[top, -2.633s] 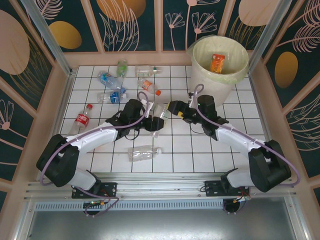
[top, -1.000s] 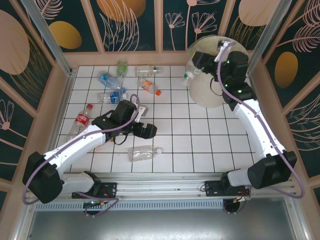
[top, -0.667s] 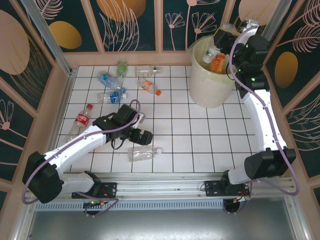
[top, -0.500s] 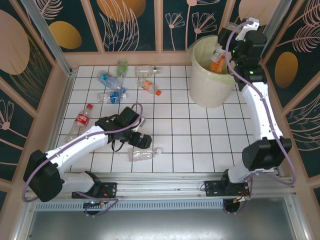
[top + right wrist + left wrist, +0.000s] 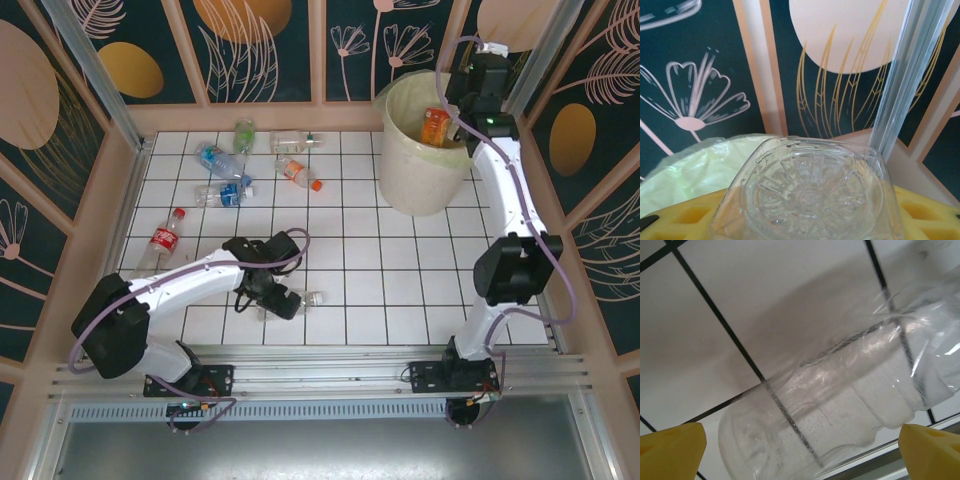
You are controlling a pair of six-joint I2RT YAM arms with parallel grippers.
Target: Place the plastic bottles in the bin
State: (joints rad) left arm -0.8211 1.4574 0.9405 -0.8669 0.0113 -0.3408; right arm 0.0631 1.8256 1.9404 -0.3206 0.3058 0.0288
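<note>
Left fingers [image 5: 670,450] spread wide, lying bottle [image 5: 840,405] between them on the surface [image 5: 765,290]: lower square, close mid-body. Right fingers [image 5: 920,210] clamp second bottle [image 5: 812,195], bin [image 5: 405,170] rim just beneath: centre over opening, then release.

L wrist view: clear bottle [image 5: 850,405] cut off at right & bottom edges; cap end out of frame. Top view: same bottle part-hidden under left gripper [image 5: 283,302]. R wrist view: held bottle [image 5: 812,195] seen base-on, body & label hidden behind base.

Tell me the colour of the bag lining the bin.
Pale yellow-green; the bag shows best in the right wrist view.
</note>
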